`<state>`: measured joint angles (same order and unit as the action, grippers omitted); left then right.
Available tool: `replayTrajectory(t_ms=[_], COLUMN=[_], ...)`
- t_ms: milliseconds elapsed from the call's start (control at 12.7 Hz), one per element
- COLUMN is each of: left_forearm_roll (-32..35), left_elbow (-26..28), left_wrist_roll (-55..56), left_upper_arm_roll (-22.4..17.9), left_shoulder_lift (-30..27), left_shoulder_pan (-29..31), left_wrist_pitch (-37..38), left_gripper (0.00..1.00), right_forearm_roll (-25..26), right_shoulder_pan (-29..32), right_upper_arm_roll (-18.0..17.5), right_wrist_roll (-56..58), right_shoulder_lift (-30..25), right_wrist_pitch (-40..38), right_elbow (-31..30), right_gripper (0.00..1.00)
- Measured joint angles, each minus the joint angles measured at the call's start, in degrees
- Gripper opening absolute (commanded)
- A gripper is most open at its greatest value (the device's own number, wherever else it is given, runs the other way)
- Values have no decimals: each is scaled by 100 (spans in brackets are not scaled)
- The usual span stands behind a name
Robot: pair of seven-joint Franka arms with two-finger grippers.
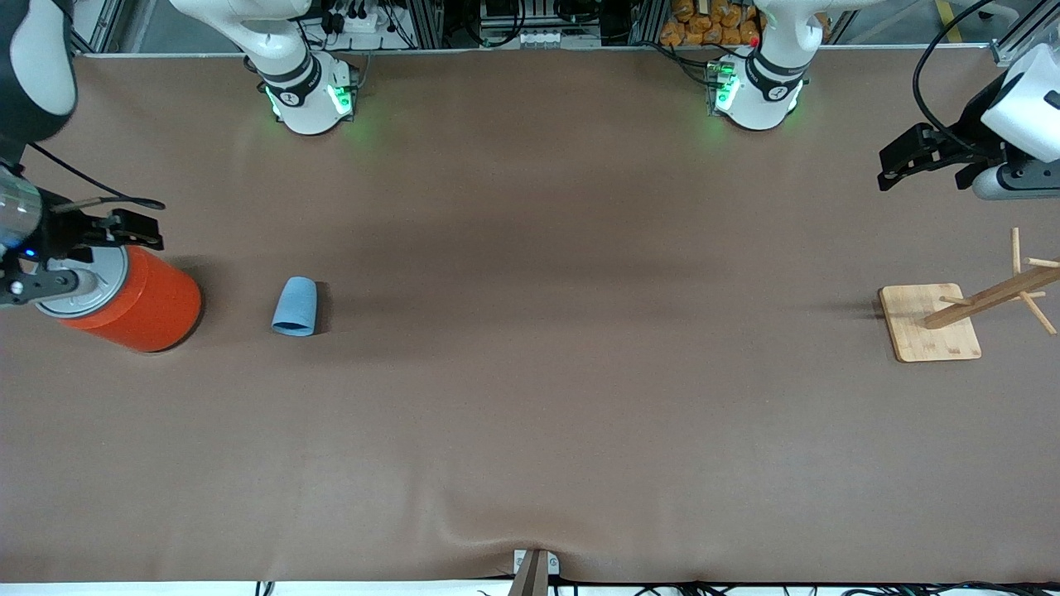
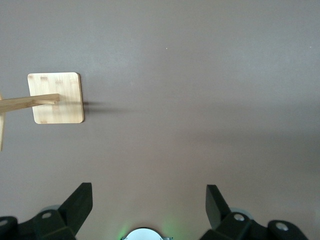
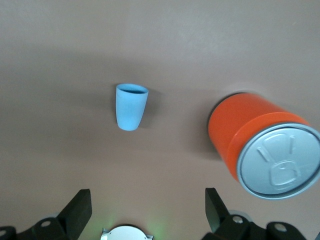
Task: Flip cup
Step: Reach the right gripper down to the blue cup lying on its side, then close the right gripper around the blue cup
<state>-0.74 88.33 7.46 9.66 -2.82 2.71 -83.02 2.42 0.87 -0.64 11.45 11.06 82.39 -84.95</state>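
Observation:
The small light-blue cup [image 1: 295, 306] lies on its side on the brown table, its open mouth toward the front camera, beside the orange can at the right arm's end. In the right wrist view the cup [image 3: 131, 107] shows its darker blue inside. My right gripper [image 1: 137, 232] hangs open and empty over the can's lid, apart from the cup; its black fingers frame bare table in its wrist view [image 3: 147, 197]. My left gripper [image 1: 894, 165] waits open and empty in the air at the left arm's end [image 2: 149, 192].
A large orange can [image 1: 141, 306] with a grey pull-tab lid [image 3: 260, 145] stands upright beside the cup. A wooden peg rack on a square bamboo base [image 1: 927, 323] stands at the left arm's end [image 2: 56, 97].

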Motion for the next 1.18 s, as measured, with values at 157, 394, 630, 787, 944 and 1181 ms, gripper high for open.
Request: replayTrajectory(t_ms=[157, 394, 630, 787, 944, 1181], left_forearm_roll=[0, 0, 0, 0, 0, 0], left_elbow=[1, -1, -5, -5, -8, -15], left_wrist_roll=[0, 0, 3, 5, 5, 5], left_upper_arm_roll=[9, 25, 84, 96, 106, 108], left_shoulder_lift=[13, 23, 29, 84, 149, 162], left_shoulder_pan=[-1, -22, -108, -138, -139, -139], left_wrist_pitch=[0, 0, 0, -1, -6, -7], left_gripper=[100, 100, 100, 100, 100, 100], right_forearm_roll=[-34, -477, -671, -686, -752, -928], right_shoulder_pan=[-51, -33, -21, -29, -71, -175], right_upper_arm_roll=[-19, -5, 21, 13, -7, -36], right_wrist_roll=[-41, -84, -85, -85, -91, -107], right_shoulder_lift=[172, 338, 352, 351, 351, 361], right_wrist_pitch=[680, 1887, 3089, 3866, 4625, 5181], right_elbow=[-512, -1659, -2719, -3295, -3834, -4236], right_gripper=[100, 100, 100, 100, 100, 100])
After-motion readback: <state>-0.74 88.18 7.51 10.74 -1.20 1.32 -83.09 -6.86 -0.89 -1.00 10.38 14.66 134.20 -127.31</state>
